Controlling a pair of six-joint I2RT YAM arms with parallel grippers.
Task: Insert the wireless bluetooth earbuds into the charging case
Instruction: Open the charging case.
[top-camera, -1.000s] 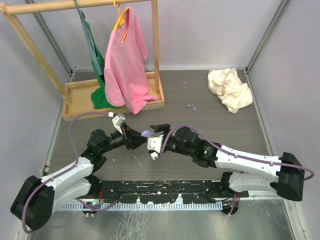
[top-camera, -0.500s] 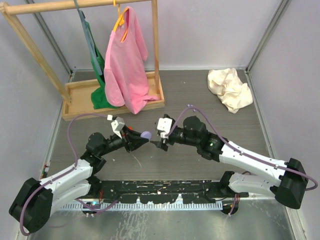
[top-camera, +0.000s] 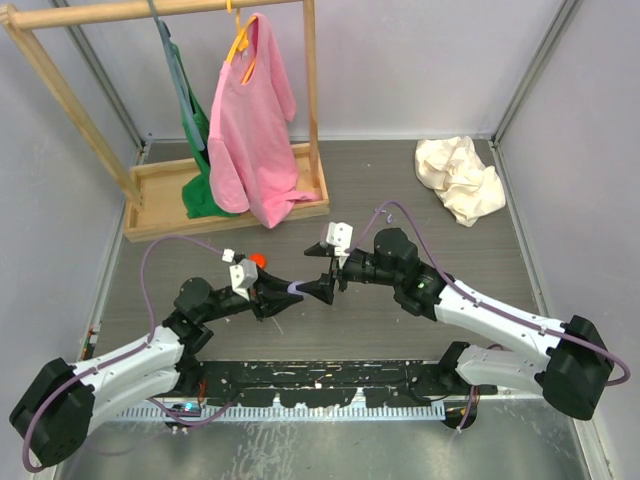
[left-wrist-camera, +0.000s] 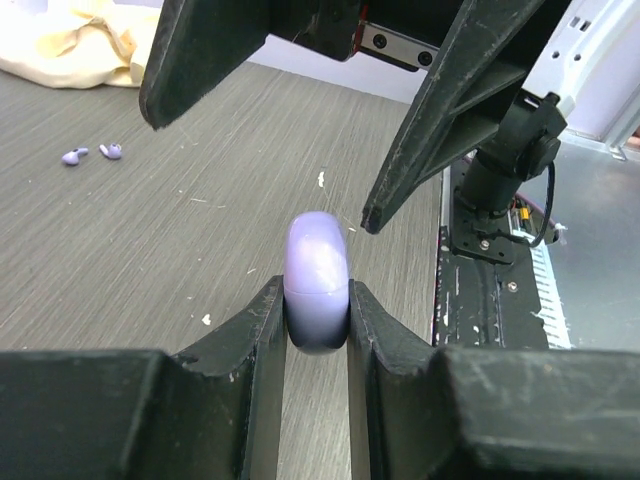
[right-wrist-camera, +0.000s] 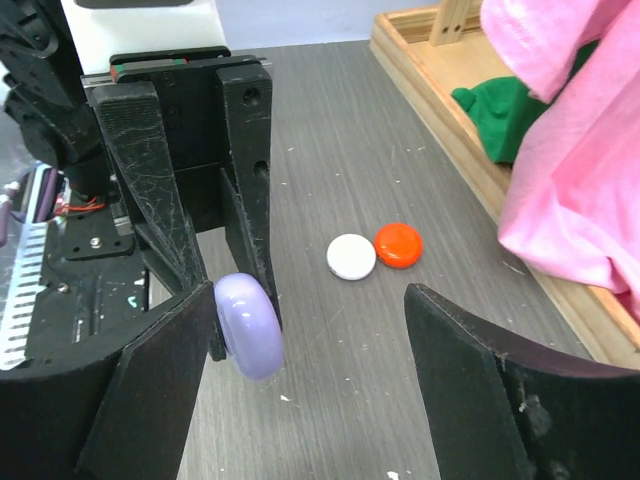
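A lilac round charging case (left-wrist-camera: 318, 265) stands on edge above the table, with my left gripper (left-wrist-camera: 317, 290) shut on its two flat faces. In the top view the case (top-camera: 297, 287) hangs between both arms. My right gripper (right-wrist-camera: 310, 300) faces it and is open wide; one of its fingers (right-wrist-camera: 160, 370) is right beside the case (right-wrist-camera: 248, 325), the other finger (right-wrist-camera: 480, 380) well apart. Two lilac earbuds (left-wrist-camera: 75, 155) lie on the table far behind, near the cream cloth. A red case (right-wrist-camera: 398, 244) and a white case (right-wrist-camera: 351, 256) lie flat side by side.
A wooden clothes rack (top-camera: 310, 100) with a pink shirt (top-camera: 250, 120) and a green garment stands on its tray base (top-camera: 160, 205) at the back left. A crumpled cream cloth (top-camera: 460, 178) lies at the back right. White specks dot the table.
My right gripper has swung round to face the case and opened wider, one finger now right beside it. The left gripper has shifted slightly nearer with the case, uncovering the red case.
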